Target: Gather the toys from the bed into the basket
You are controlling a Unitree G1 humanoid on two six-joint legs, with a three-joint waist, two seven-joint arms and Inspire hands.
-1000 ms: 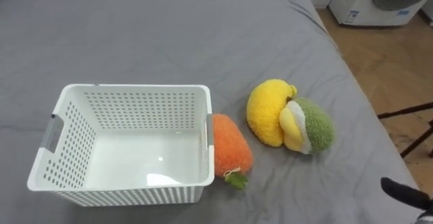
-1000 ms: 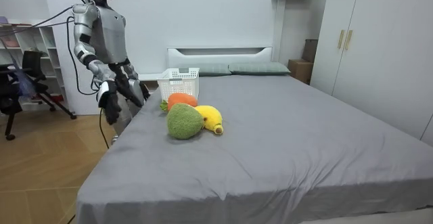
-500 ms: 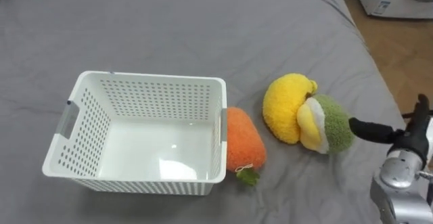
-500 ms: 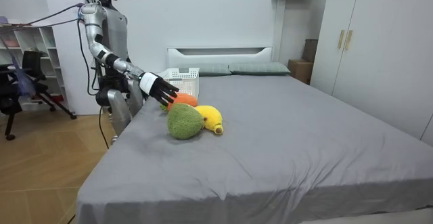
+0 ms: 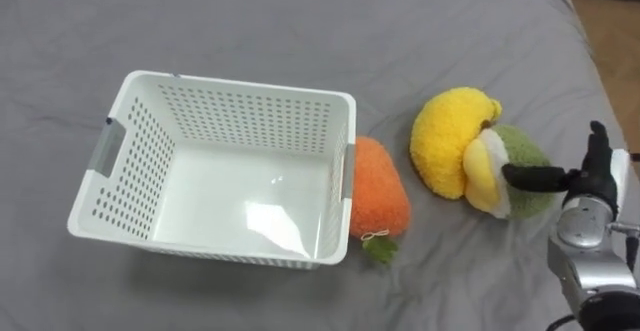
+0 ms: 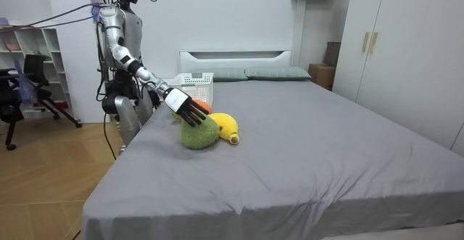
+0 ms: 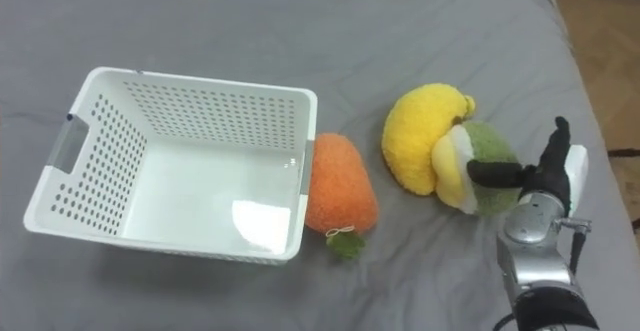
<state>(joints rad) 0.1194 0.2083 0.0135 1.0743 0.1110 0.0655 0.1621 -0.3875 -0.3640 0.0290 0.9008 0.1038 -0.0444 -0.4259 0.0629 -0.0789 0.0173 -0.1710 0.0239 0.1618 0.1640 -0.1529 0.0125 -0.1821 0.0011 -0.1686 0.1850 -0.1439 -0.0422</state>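
Observation:
Three plush toys lie on the grey bed [image 5: 300,21]. An orange carrot [image 5: 378,199] rests against the right wall of a white slotted basket [image 5: 240,86], which has nothing in it. A yellow lemon [image 5: 448,141] leans on a green and yellow fruit toy [image 5: 525,149]. My right hand [image 5: 590,176] is open at the green toy's right side, fingers straight and dark thumb lying against the toy. In the room view the same hand [image 6: 187,108] hovers at the green toy [image 6: 197,135], and I stand at the bed's side on the room view's left.
The bed's edge runs close to the right of my hand, with wooden floor [image 5: 610,21] beyond it. In the room view, pillows [image 6: 275,73] lie at the headboard, shelves and a chair [image 6: 29,80] stand at the left, and a wardrobe [image 6: 406,51] at the right.
My right arm has swung up from my side and stretched out over the bed until the hand reached the green toy. The eye view has shifted with my lean; the toys have not moved.

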